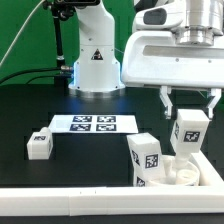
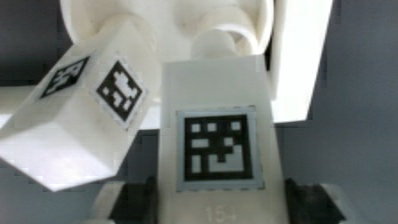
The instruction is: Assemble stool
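1. The hand (image 1: 190, 114) is clamping the held leg (image 1: 190, 133) over the seat disc (image 1: 180, 173), at the exterior view's right.
2. A second leg (image 1: 145, 156) is standing tilted, possibly socketed, touching the disc.
3. A third leg (image 1: 40, 146) is lying on the black table (image 1: 70, 165), with a green backdrop (image 1: 20, 40) behind.

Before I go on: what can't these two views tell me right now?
1. Exterior view: whether the held leg has its lower end in a socket of the seat disc; too small to tell.
2. Wrist view: the sockets, hidden by the held leg and the second leg; picture blurred.
3. Wrist view: the fingertips of the gripper, cut off by the picture's edge.
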`<state>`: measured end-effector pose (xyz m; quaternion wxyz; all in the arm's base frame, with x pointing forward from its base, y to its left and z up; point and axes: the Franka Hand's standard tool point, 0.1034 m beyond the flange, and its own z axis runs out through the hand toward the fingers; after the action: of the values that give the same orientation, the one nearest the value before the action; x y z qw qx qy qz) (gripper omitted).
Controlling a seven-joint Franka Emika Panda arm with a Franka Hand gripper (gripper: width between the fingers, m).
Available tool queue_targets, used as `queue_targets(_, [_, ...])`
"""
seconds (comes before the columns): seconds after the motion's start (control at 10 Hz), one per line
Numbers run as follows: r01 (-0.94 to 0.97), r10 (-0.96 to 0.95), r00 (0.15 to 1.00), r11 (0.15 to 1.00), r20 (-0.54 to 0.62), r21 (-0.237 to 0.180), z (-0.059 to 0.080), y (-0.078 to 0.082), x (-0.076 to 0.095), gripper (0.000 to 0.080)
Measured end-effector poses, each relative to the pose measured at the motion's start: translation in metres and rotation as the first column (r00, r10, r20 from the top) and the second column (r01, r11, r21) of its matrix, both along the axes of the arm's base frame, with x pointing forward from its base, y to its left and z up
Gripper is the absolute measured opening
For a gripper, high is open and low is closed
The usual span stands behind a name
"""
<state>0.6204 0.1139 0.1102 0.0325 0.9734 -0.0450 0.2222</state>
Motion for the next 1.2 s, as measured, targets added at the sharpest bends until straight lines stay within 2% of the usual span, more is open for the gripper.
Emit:
queue_targets(0.6, [-0.011, 0.011, 1.000, 1.000, 0.006, -0.018, -0.008, 0.002, 0.012, 0.0338])
queue_targets(1.2, [-0.025, 0.025, 1.000, 0.999, 0.013, -0.027, -0.020, 0.005, 0.010, 0.0338])
